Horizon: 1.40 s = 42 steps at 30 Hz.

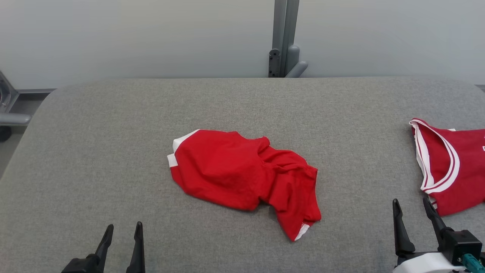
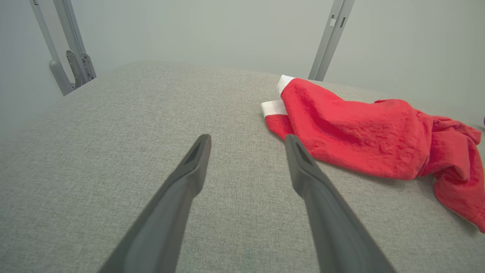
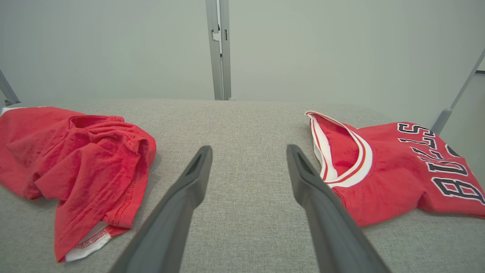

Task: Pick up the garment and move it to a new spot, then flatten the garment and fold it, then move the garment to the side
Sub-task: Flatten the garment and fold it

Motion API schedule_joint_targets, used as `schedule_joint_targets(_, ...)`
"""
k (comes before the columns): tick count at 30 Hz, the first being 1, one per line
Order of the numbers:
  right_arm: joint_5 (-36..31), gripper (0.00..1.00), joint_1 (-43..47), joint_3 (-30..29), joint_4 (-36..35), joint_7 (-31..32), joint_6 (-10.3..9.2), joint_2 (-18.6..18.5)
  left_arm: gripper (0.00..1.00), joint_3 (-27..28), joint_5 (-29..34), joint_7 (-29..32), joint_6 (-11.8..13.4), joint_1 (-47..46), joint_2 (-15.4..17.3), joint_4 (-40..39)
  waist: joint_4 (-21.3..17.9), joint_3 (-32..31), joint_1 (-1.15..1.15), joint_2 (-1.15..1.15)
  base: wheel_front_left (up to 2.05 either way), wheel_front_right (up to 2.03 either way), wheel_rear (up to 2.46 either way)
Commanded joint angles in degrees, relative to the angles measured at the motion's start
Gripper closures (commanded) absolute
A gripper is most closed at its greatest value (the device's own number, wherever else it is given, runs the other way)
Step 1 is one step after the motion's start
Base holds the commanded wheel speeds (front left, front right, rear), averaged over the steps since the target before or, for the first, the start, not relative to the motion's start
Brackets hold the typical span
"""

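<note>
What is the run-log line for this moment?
stage: before pickup | garment: red shirt, crumpled, untouched | left gripper: open, empty | right gripper: open, empty | nearby: red jersey at right

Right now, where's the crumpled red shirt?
Head view: the crumpled red shirt sits midway across the grey table, ahead of the left gripper and right gripper, touching neither. The lettered jersey lies apart from it to the right.
</note>
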Motion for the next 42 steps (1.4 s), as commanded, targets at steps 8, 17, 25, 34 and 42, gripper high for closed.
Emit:
schedule_joint_targets(8,-0.2,0.0,-1.1,0.5,-0.5,-0.1,-0.04,-0.1,0.0,-1.5,0.6,-0.1,-0.3,-3.0,0.5,0.2,-0.9,1.0,0.0,0.0,0.0,0.0,0.0)
schedule_joint_targets(17,0.6,0.0,-4.7,2.4,-1.7,-0.1,-0.04,-0.1,0.0,-8.8,-3.4,4.8,-0.2,-18.4,4.7,4.6,-5.9,6.7,0.0,0.0,0.0,0.0,0.0)
schedule_joint_targets(25,1.5,0.0,-6.8,3.6,-1.1,-0.1,-0.03,-0.1,0.0,-16.3,-7.9,17.7,-0.2,-33.8,10.5,12.4,-11.1,10.8,0.0,0.0,0.0,0.0,0.0)
schedule_joint_targets(34,2.4,0.0,-8.0,5.5,-0.7,-0.1,-0.04,-0.1,0.0,-16.4,-14.9,25.7,-0.2,-40.8,14.3,23.1,-15.3,12.2,0.0,0.0,0.0,0.0,0.0)
schedule_joint_targets(42,2.6,0.0,-7.5,4.5,-0.6,-0.1,-0.04,-0.1,1.0,-20.1,-21.6,30.2,-0.2,-40.2,15.9,25.9,-15.9,12.0,0.0,0.0,0.0,0.0,0.0)
